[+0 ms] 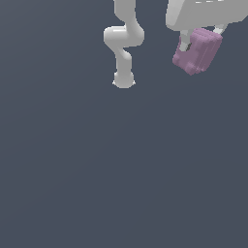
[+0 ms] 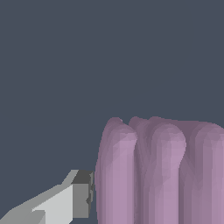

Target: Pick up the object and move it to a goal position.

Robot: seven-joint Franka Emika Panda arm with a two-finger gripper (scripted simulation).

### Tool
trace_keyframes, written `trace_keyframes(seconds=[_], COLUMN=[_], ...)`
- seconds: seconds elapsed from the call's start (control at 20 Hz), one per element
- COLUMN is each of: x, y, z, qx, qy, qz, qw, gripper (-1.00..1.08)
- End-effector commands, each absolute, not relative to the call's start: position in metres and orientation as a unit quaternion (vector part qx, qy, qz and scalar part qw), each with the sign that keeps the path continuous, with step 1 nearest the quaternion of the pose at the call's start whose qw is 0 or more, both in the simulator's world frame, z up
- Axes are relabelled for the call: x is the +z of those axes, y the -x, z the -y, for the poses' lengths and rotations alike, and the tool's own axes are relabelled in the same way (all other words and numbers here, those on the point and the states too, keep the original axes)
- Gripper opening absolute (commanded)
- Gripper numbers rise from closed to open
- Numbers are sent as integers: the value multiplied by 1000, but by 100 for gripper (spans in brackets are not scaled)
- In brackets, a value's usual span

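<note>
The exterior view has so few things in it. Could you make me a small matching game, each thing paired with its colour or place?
Things:
1. object
2. gripper
3. arm's base
4. floor

Descriptions:
A. white, closed on the block
B. dark grey-blue, bare
C. pale purple-pink, ridged
D. white, upper middle of the exterior view

Pairs: 1-C, 2-A, 3-D, 4-B

The object [image 1: 197, 52] is held between the claw [image 1: 199, 39] fingers at the exterior view's upper right, the arm's base [image 1: 123, 80] to its left.
</note>
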State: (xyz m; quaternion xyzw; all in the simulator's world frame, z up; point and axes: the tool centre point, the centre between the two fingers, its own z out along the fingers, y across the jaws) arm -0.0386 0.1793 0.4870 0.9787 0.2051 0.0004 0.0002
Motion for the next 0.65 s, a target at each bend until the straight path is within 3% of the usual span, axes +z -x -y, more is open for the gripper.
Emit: trace_keyframes(seconds=[0.0, 0.6], x=[498, 514], y=[40, 40], z=[-185, -194], qx=[0, 0], qy=[-979, -979], qz=[-205, -204], qw=[0, 0], gripper=[-100, -100])
